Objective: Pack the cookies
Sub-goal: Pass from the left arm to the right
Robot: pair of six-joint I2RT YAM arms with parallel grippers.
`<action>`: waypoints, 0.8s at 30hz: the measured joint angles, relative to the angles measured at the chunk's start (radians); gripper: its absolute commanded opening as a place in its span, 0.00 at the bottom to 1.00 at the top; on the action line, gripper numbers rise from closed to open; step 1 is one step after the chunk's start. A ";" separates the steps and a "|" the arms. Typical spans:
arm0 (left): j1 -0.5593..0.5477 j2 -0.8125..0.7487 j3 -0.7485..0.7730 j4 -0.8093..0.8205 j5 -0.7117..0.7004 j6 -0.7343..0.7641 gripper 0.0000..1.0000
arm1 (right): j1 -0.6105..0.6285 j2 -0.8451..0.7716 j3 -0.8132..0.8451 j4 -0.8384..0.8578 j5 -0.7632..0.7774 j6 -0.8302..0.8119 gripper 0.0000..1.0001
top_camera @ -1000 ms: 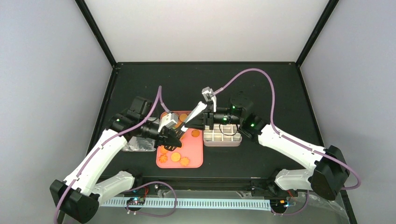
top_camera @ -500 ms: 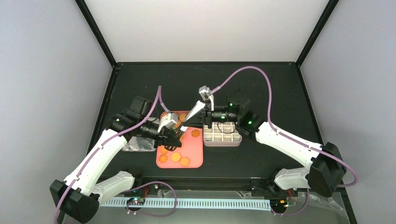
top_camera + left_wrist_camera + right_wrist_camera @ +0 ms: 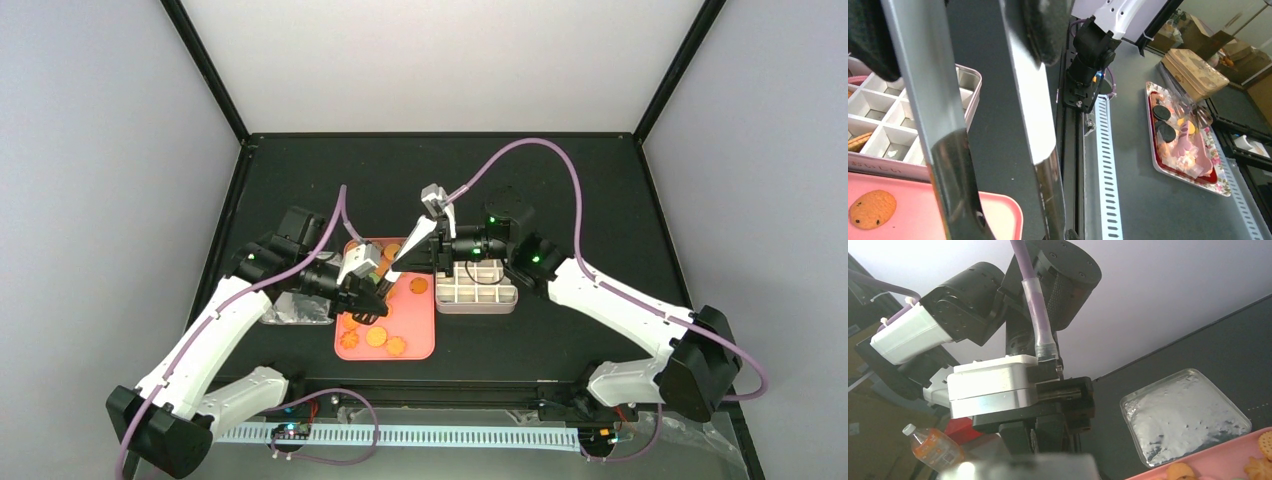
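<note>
On the black table (image 3: pixel 560 200), the cookies (image 3: pixel 376 336) lie scattered across a pink tray (image 3: pixel 415 330) set just left of a white gridded tin (image 3: pixel 476 306), their sides touching or nearly so. Both arms reach inward over the tray. The left gripper (image 3: pixel 374 292) hangs above its middle, and the right gripper (image 3: pixel 395 268) angles down from the tin's side toward the tray's far half, so the two claws are close together. Several orange rounds (image 3: pixel 396 346) sit near the tray's near edge, with others at its far end. From the left wrist, the two white arms of a pair of tongs cross the view with a strip of dark table between them. The gripper's black finger tips show beside them, but it cannot be told whether that claw is apart or clamped on anything. A golden biscuit (image 3: pixel 858 141) lies in one tin compartment and a speckled biscuit (image 3: pixel 872 209) on the tray. The right claw's own tips are a blur, so its state is likewise unclear. A clear square plastic container (image 3: pixel 295 310) rests just left of the tray.
</note>
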 measured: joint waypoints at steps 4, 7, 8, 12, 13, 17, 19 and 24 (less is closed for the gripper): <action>0.000 0.000 0.007 -0.003 -0.023 0.014 0.13 | 0.000 -0.008 0.000 -0.023 0.017 -0.006 0.30; 0.000 0.000 0.033 -0.005 -0.083 0.014 0.27 | 0.000 -0.012 0.000 -0.037 0.056 -0.016 0.29; 0.000 0.000 0.047 -0.007 -0.118 0.013 0.31 | 0.000 -0.015 -0.001 -0.043 0.074 -0.020 0.29; 0.000 0.001 0.090 -0.015 -0.233 0.022 0.44 | 0.000 -0.032 -0.012 -0.064 0.142 -0.036 0.29; 0.002 0.001 0.098 -0.018 -0.265 0.023 0.45 | 0.001 -0.038 -0.018 -0.069 0.161 -0.042 0.29; 0.017 0.001 0.110 -0.037 -0.380 0.038 0.54 | 0.012 -0.048 -0.048 -0.092 0.232 -0.067 0.29; 0.043 0.000 0.110 -0.049 -0.428 0.055 0.62 | 0.025 -0.048 -0.061 -0.109 0.271 -0.083 0.29; 0.180 -0.002 0.110 -0.071 -0.515 0.122 0.65 | 0.077 -0.046 -0.088 -0.157 0.354 -0.126 0.30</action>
